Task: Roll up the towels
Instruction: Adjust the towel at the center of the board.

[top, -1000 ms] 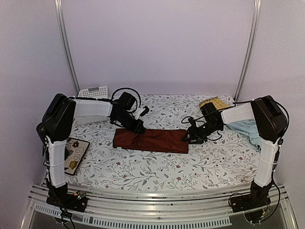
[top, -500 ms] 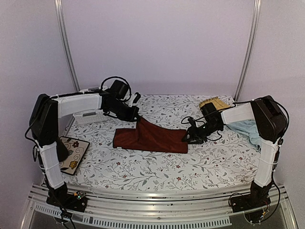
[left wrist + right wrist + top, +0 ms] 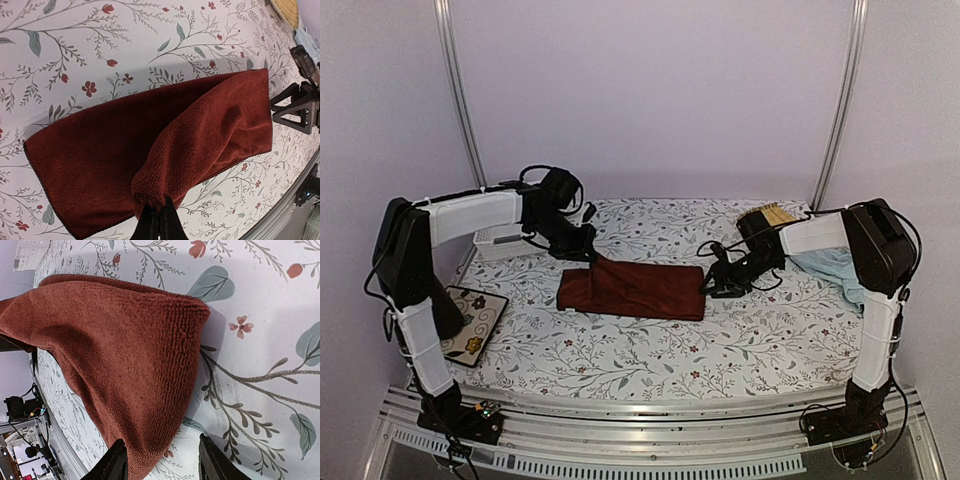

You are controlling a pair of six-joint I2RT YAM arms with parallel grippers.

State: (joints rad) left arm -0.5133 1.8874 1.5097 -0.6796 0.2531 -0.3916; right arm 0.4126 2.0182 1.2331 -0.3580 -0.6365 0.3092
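Pinch of left pincer on red towel, sharpest from left wrist.

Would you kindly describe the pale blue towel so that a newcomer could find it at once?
Start from the flowered tablecloth and go to its right edge. There, partly hidden behind the right arm, lies the pale blue towel, bunched up. Unlike the dark red towel mid-table, it is pale and crumpled.

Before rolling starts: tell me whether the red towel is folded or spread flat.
Folded: the red towel lies doubled in layers, one corner pinched up by the left claw.
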